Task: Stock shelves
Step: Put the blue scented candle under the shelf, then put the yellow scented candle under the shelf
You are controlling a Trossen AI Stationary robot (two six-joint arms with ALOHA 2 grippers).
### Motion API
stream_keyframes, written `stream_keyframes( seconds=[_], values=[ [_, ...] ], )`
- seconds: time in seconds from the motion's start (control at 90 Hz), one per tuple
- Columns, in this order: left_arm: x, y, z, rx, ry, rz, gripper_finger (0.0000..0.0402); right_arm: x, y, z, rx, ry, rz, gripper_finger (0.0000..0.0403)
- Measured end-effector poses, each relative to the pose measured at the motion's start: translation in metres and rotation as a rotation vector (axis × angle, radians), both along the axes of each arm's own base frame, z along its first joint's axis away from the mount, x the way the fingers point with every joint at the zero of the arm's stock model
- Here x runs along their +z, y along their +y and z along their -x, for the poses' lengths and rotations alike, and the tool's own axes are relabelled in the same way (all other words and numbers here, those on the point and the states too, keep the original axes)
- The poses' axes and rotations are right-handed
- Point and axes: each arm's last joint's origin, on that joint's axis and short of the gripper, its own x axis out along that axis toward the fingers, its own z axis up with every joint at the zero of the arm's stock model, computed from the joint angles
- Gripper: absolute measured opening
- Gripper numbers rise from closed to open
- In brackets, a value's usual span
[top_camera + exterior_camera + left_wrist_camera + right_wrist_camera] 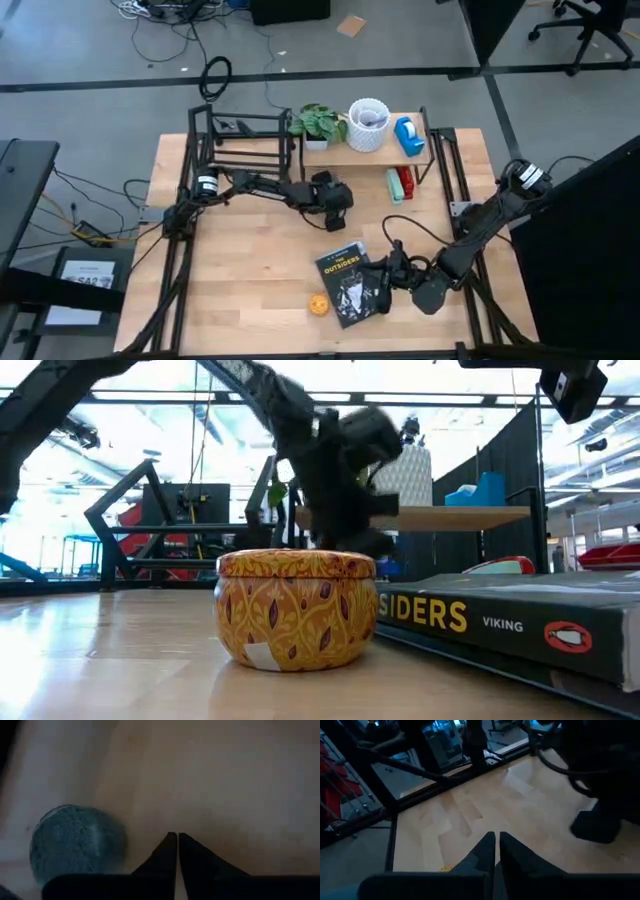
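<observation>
High view: the left gripper [337, 215], jaws shut and empty, hovers just before the shelves [372, 148]; the right gripper [388, 277], also closed on nothing, sits over the book [350, 282]

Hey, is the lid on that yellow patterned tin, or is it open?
On. The tin sits upright on the table with its lid seated flush.

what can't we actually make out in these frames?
- Left wrist view: a blurred blue-grey round thing beside the shut left gripper; what it is cannot be told.
- Low view: the book is cut off by the edge and the gold tin covers the start of its title.
- High view: the red and green items under the shelf plank are too small to identify.
</observation>
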Motion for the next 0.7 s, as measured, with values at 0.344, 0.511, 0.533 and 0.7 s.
stream_keyframes(
  seconds=[0.344,0.511,0.533,0.7],
  values=[
    [0.116,-0.152,0.071,-0.153,-0.15,-0.091,0.0,0.008,-0.006,-0.027,0.41,0.028,0.002,0.0007],
    [0.152,-0.201,0.129,-0.138,-0.279,-0.184,0.0,0.023,0.0,-0.065,0.565,0.019,0.139,0.0043],
    [0.156,-0.205,0.136,-0.133,-0.295,-0.194,0.0,0.023,0.002,-0.07,0.578,0.035,0.162,0.0051],
    [0.168,-0.223,0.171,-0.102,-0.378,-0.216,0.0,0.017,0.022,-0.107,0.69,0.199,0.35,0.012]
  ],
)
